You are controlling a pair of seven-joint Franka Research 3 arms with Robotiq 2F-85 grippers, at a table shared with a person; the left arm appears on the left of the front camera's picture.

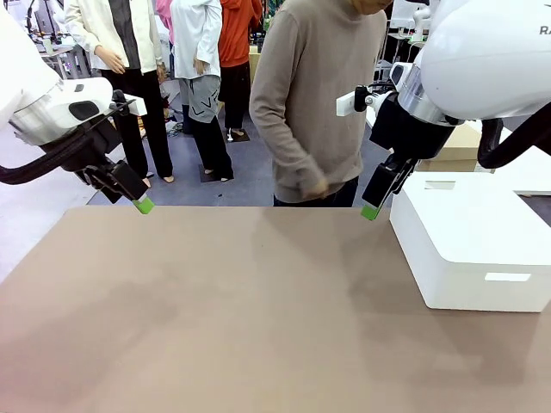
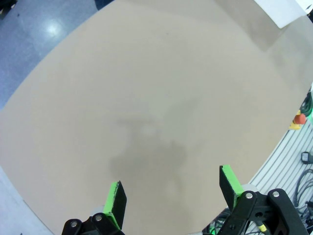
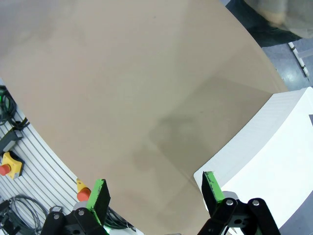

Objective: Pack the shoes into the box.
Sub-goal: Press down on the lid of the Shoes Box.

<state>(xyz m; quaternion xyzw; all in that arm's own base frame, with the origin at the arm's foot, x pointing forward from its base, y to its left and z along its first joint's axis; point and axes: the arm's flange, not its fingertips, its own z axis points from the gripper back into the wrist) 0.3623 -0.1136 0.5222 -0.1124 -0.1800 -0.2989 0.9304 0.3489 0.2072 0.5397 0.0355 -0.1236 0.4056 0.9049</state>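
Both grippers hung above the table (image 1: 215,310) with nothing between their fingers. Your left gripper (image 1: 142,205) sat over the near-left part of the far edge; in its wrist view the green pads (image 2: 116,200) stood wide apart with only tan tabletop beyond them. Your right gripper (image 1: 370,211) hovered just beside the white box (image 1: 473,241), at its left far corner, and its wrist view showed the jaws just as wide, one pad (image 3: 211,185) lined up over that box's corner.

As for the shoes and the tan shoebox, you had neither on the table at that moment, so there was no direction or long axis to set a grasp by. The white box on your right side was closed and is not the one to pack. A person (image 1: 318,103) stood at the far edge, slightly right of centre, with one hand (image 1: 314,188) low at the waist; it looked empty, though the frame was too soft there to be sure.

So the relation that mattered was this: anything coming onto the table would most likely arrive from the person's side, across the far edge. I judged your right gripper nearer to that spot than your left, but hemmed in by the white box on its outer side. Your left arm had open table all round it and the freer reach toward the middle.
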